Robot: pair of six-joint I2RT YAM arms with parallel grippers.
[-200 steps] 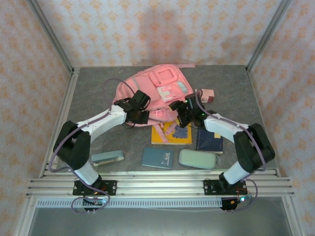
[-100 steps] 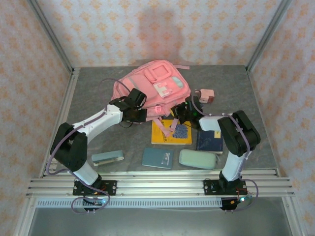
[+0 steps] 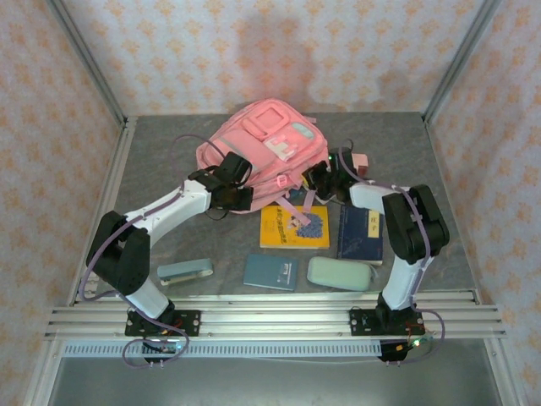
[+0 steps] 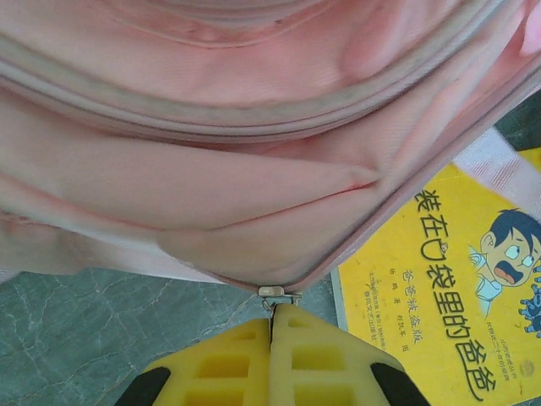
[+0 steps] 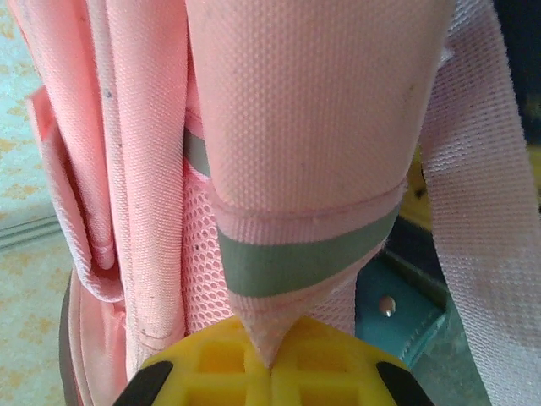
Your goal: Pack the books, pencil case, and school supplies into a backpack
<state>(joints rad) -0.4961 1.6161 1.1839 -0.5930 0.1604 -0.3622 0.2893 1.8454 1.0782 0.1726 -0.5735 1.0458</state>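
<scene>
Pink fabric backpack (image 3: 262,144) lies far-centre on the grey table (image 3: 439,169), its near edge over a yellow cartoon-cover book (image 3: 296,230). The left gripper (image 4: 272,315) pinches the backpack's metal zip pull (image 4: 279,294); the right gripper (image 5: 269,359) clamps its pink fabric panel's tip.

Pink sharpener (image 3: 362,159) mostly behind right arm (image 3: 372,194), yellow book (image 4: 439,321) cut by frame edge
</scene>
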